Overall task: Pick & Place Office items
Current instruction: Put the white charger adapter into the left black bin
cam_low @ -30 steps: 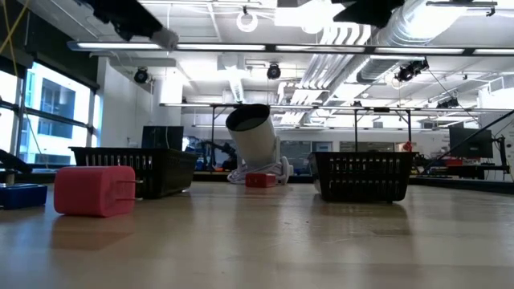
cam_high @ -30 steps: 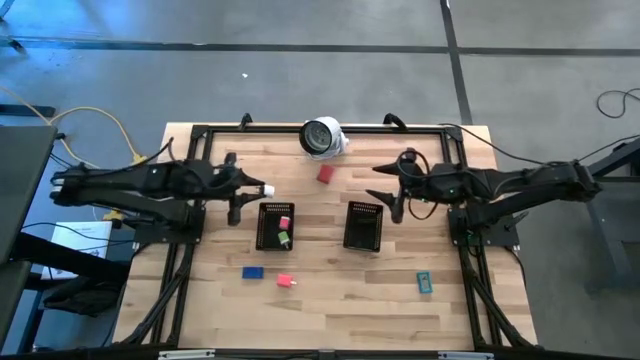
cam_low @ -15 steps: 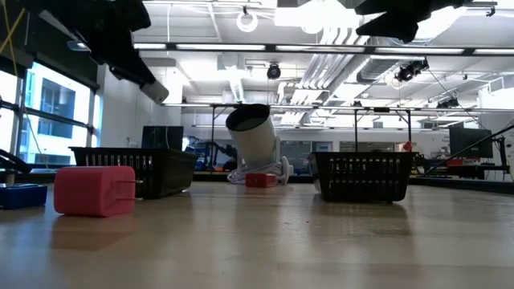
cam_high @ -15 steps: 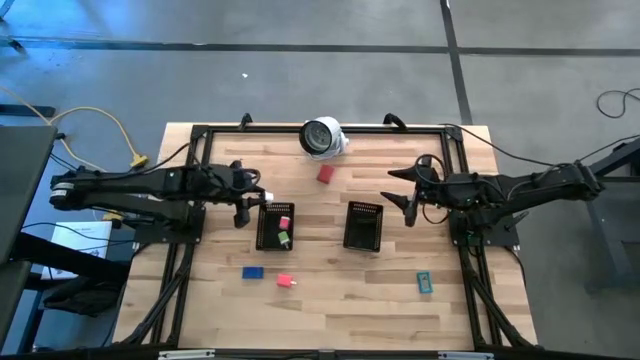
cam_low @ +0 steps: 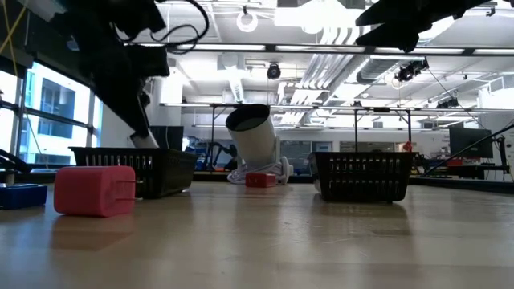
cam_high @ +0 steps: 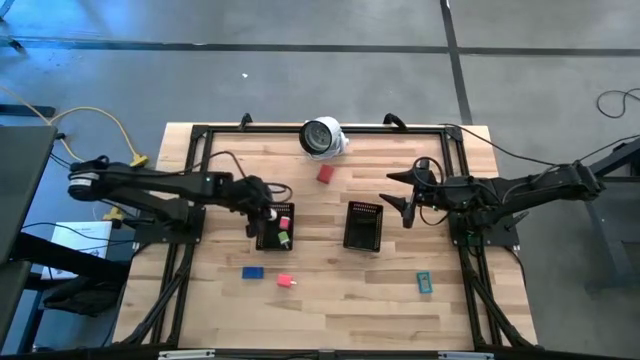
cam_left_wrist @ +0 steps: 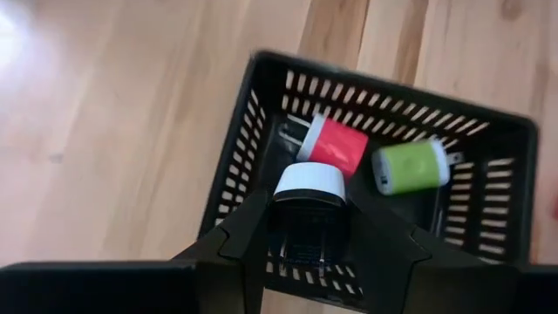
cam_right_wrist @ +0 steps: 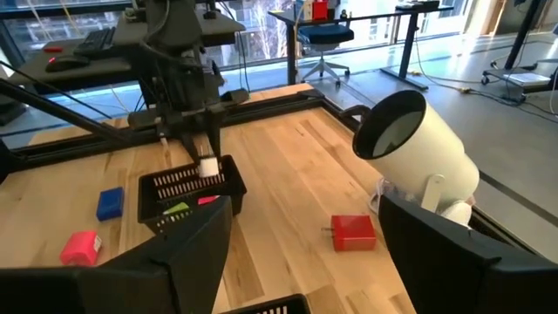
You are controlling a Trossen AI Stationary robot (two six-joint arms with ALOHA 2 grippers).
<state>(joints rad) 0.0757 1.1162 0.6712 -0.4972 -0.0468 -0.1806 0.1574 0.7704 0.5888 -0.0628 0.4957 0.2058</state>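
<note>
Nearest the front edge of the worktop [cam_high: 330, 320] three office items lie loose: a blue piece [cam_high: 252, 272] and a pink piece [cam_high: 285, 281] toward the front left, just in front of the left tray [cam_high: 262, 238], and a teal piece [cam_high: 424, 283] toward the front right, well apart from both trays. None of these has been collected yet, by the look of it. In the middle of the worktop the two black mesh trays stand side by side with a gap between them. The left tray already holds a red piece [cam_left_wrist: 336, 145] and a green piece [cam_left_wrist: 411, 166] lying next to each other on its floor, so that part of the job appears done. The left gripper [cam_left_wrist: 307, 228] hangs right over this tray, its fingers pinching a dark charger-like piece with a white cap [cam_left_wrist: 307, 209], which is held above the tray's interior and not yet released; judging from this, a third item is about to join the two inside. The right tray [cam_high: 364, 226] shows nothing inside it as far as the high view tells. The right gripper [cam_high: 405, 207] hovers just beside the right tray's right side, its fingers spread and carrying nothing. Farther back, near the rear edge, a red piece [cam_high: 325, 174] still lies on the bare wood, just in front of the white round object with a dark face [cam_high: 322, 136], which sits at the rear middle. So roughly four pieces remain to be gathered.
</note>
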